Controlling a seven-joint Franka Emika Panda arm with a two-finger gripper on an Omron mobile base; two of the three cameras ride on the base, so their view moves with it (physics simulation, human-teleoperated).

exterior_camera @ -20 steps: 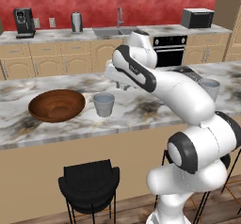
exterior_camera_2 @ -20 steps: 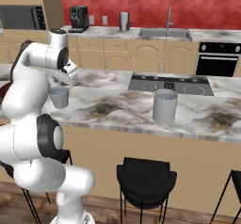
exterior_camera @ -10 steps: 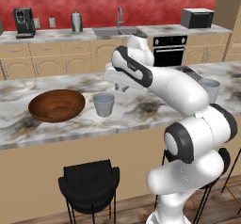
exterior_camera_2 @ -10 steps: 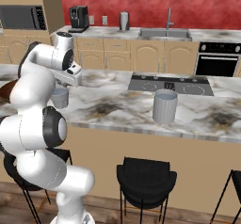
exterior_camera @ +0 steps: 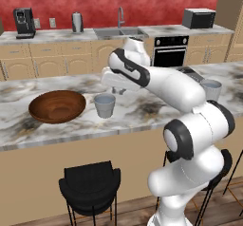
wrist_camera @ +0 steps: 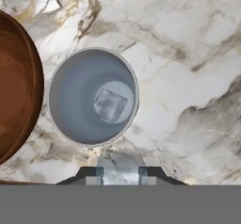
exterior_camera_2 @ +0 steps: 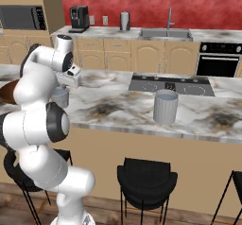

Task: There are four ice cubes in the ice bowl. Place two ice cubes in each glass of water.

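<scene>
Little has changed over the last second: the arm has only shifted slightly, and its hand (wrist_camera: 120, 172) still hovers above the near tumbler, a grey-blue translucent glass of water (exterior_camera: 104, 105) on the marble tabletop (exterior_camera: 142, 107). In the hand view the two dark tips are pinched narrow on a small pale translucent ice cube (wrist_camera: 120, 167), held just off the rim of the glass. Another ice cube (wrist_camera: 111, 105) already lies at the bottom of that tumbler. Just beside it sits the wide, shallow ice bowl of reddish-brown wood (exterior_camera: 57, 106); the taller grey-blue tumbler (exterior_camera_2: 166, 106) stands well apart along the tabletop.

Such cubes are probably light, hard and slippery, so they are best pinched squarely across two flat opposite faces, since a corner grip would likely squirt out. Released from this height, the cube should drop cleanly if centred over the mouth.
</scene>
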